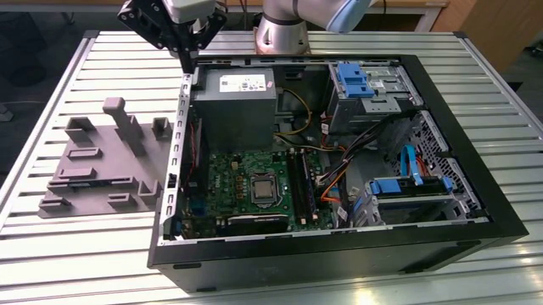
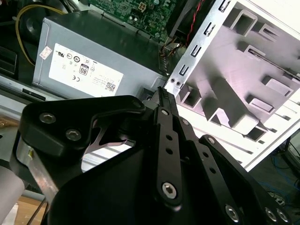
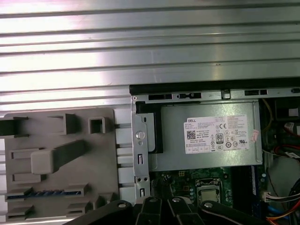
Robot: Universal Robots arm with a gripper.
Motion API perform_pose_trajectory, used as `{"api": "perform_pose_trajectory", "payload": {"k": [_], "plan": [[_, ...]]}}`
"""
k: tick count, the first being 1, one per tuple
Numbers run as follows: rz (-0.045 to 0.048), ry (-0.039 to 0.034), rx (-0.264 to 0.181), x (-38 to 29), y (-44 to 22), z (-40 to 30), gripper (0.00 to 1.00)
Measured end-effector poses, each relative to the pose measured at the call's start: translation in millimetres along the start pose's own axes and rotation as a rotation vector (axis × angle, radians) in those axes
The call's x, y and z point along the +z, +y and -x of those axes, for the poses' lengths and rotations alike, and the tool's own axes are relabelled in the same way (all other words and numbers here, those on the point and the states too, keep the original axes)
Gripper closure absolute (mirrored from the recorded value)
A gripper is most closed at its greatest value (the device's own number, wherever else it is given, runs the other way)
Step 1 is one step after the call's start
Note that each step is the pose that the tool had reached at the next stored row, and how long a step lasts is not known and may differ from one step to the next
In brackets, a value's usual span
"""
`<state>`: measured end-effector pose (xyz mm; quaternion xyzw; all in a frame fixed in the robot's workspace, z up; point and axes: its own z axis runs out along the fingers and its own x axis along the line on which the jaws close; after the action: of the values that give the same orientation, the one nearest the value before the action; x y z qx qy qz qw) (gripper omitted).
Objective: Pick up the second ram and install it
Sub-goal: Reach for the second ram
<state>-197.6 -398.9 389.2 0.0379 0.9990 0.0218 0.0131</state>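
Observation:
My gripper (image 1: 185, 62) hangs above the back corner of the open computer case (image 1: 254, 251), on the exterior view's left, right over the end of the case wall beyond the grey holder block (image 1: 102, 162). Its fingers taper to one tip (image 2: 161, 91) and look shut, with nothing between them. A thin blue-green strip, apparently the second ram (image 3: 35, 193), stands on edge in a slot of the holder block (image 3: 61, 164), apart from the gripper. The motherboard (image 1: 246, 184) lies in the case, with its long black memory slots (image 1: 301, 184) beside the processor socket.
The grey power supply (image 1: 233, 108) fills the case's back corner just below the gripper. Blue drive brackets (image 1: 352, 79) and blue flat cables (image 1: 411, 168) crowd the exterior view's right side. A tall post (image 1: 129, 130) rises from the holder block. All rests on a slatted metal table (image 1: 85, 254).

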Motion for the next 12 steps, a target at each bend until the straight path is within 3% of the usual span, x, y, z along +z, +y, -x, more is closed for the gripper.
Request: {"api": "perform_pose_trajectory", "payload": {"k": [12], "plan": [[0.0000,0.0000,0.000,0.1,-0.4,-4.8,0.89]]}}
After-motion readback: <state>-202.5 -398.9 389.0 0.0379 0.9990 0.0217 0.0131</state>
